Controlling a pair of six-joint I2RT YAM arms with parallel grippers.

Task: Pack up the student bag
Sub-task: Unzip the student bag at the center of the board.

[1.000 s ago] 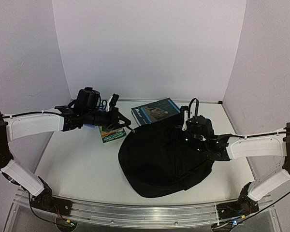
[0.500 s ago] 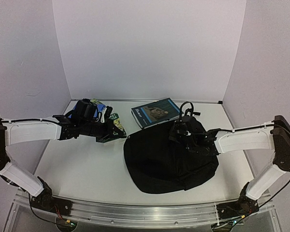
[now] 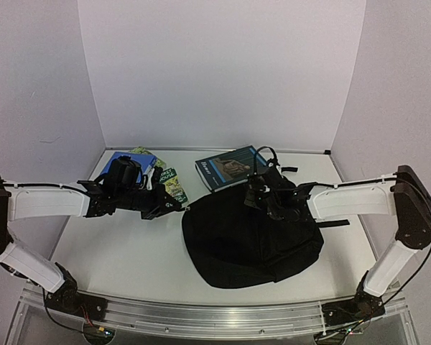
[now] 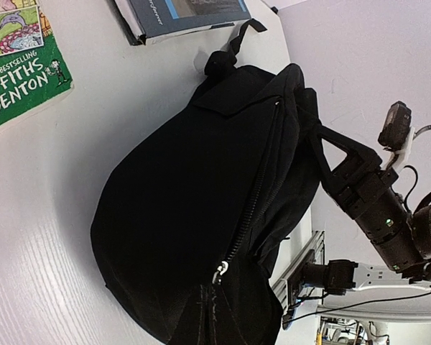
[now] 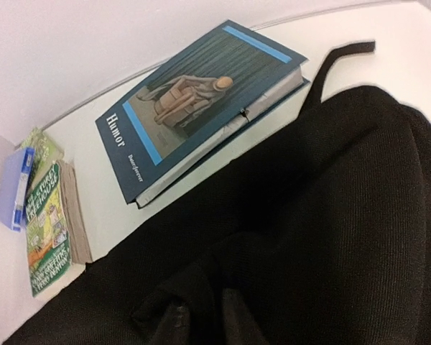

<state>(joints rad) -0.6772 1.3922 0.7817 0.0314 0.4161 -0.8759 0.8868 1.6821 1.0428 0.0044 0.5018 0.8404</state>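
The student bag (image 3: 244, 241) is a large black backpack lying flat mid-table; it also shows in the left wrist view (image 4: 179, 187) and the right wrist view (image 5: 330, 215). My left gripper (image 3: 178, 207) is at the bag's left edge. Its dark fingers are closed together at the silver zipper pull (image 4: 219, 272) at the end of a closed zipper. My right gripper (image 3: 258, 195) is at the bag's far top and pinches a bunched fold of black fabric (image 5: 205, 316).
A blue hardback titled Humor (image 3: 230, 167) lies just behind the bag. A green paperback (image 3: 171, 183) and a blue box (image 3: 118, 159) lie at the back left, behind my left arm. White walls enclose the table on three sides.
My left gripper came down from above the paperback to the bag's left edge and closed. My right gripper moved left and farther back along the bag's top, and the bag shifted slightly.
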